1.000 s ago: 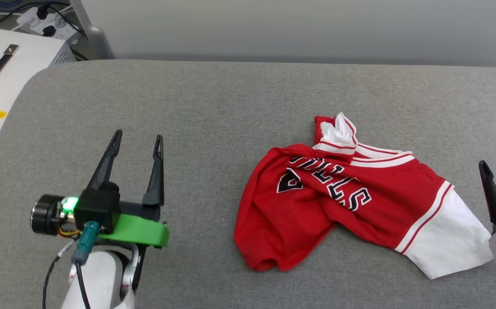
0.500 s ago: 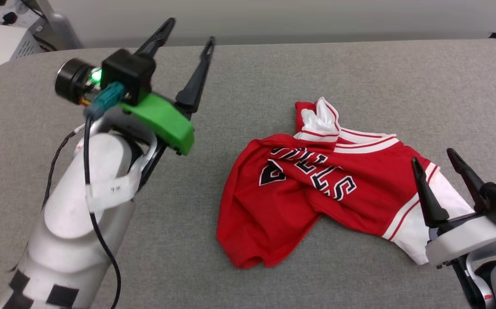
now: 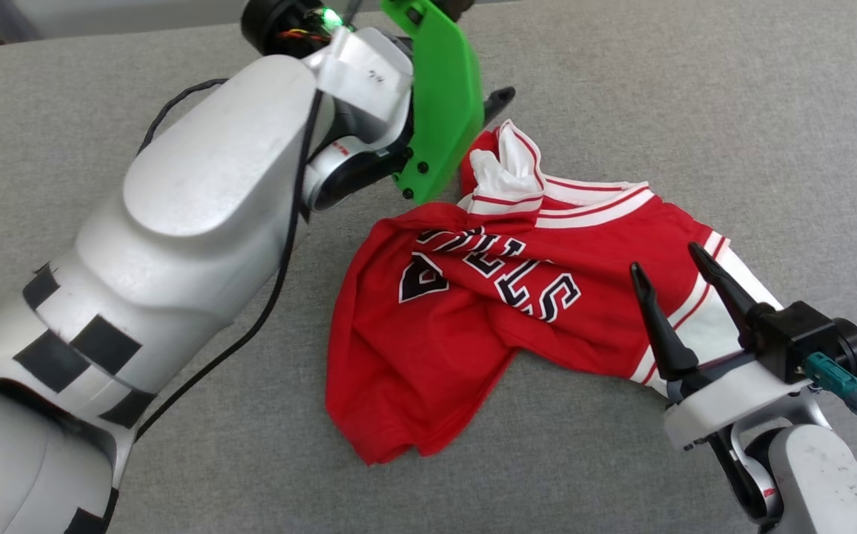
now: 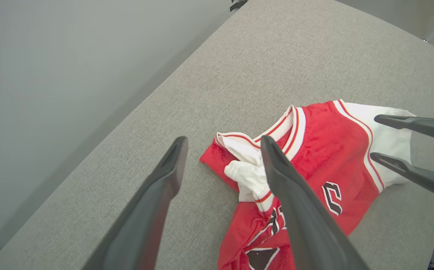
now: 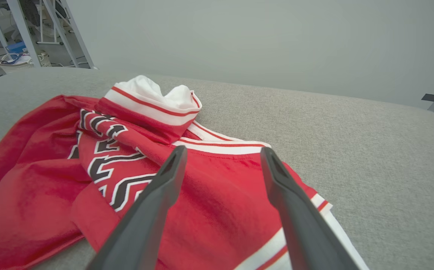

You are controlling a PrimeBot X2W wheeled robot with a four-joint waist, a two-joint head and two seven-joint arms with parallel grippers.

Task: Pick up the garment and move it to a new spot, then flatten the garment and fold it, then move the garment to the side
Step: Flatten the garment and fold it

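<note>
The garment (image 3: 517,311), a red jersey with black white-outlined lettering and white sleeves, lies crumpled on the grey table (image 3: 695,89). My left gripper (image 4: 222,140) hangs open over the garment's (image 4: 314,150) far end, its right finger above the bunched white sleeve (image 4: 247,176). In the head view the green bracket (image 3: 436,96) of that arm covers most of its fingers. My right gripper (image 3: 664,259) stands open at the garment's right end, above the striped trim beside the white sleeve (image 3: 710,334). Its fingers frame red cloth (image 5: 220,210) with nothing held.
The grey padded surface runs wide on all sides of the garment. A pale wall (image 5: 277,37) stands behind its far edge. Metal frame legs and cables (image 5: 21,45) are on the floor past the left end. My left forearm (image 3: 199,193) stretches across the table's left half.
The head camera has tilted down. My left arm has reached forward and right to the garment's far end. My right gripper has come in from the right over the white sleeve.
</note>
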